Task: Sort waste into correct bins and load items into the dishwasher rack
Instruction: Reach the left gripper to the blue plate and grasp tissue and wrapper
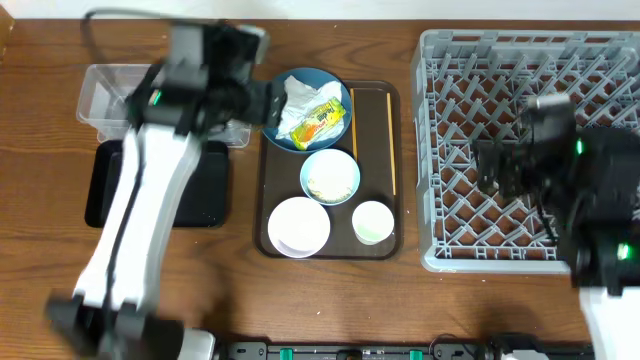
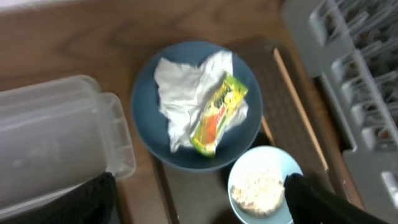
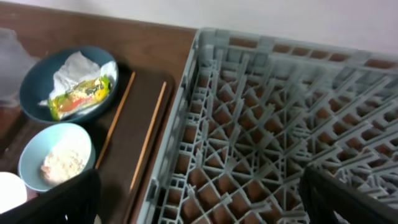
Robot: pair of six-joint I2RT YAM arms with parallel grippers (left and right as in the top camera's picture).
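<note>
Hovering our released left claw (image 2: 199,186) by the dark blue bowl (image 2: 146,106), we could snag tissue (image 2: 180,87) and wrapper (image 2: 219,115) together, mis-binning both; right claw (image 3: 199,193) hangs released too.

left claw (image 2: 199,190) spread wide; right claw (image 3: 199,183) likewise

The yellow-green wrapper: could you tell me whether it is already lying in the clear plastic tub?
No, the wrapper lies on the crumpled tissue in the dark blue bowl, outside the clear tub.
</note>
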